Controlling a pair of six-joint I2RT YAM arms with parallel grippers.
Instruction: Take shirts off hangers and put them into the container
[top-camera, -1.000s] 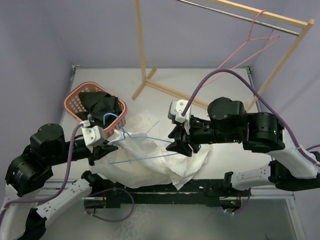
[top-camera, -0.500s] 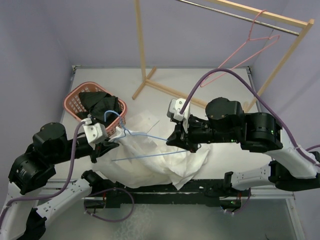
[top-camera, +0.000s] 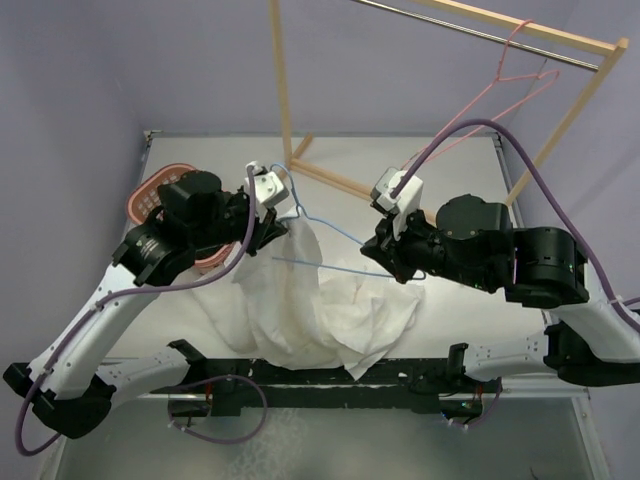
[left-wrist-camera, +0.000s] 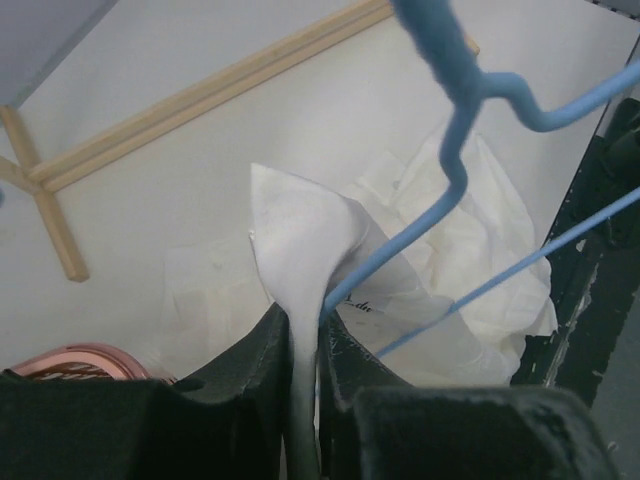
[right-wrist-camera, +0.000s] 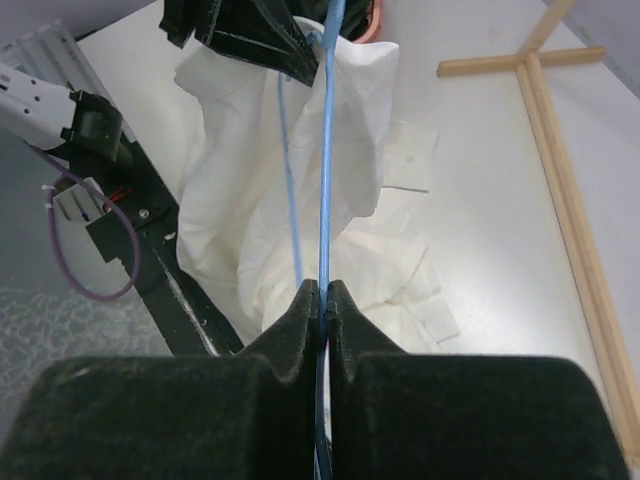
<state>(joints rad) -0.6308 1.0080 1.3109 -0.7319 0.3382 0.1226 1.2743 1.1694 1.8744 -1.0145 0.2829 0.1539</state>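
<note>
Blue wire forms the hanger, held above the table with its long axis running left to right. Its hook end points toward the left gripper, and its far arm is pinched in the closed right gripper. The left gripper is clamped on a fold of the white shirt, which drapes down onto the table near the pink basket.
</note>
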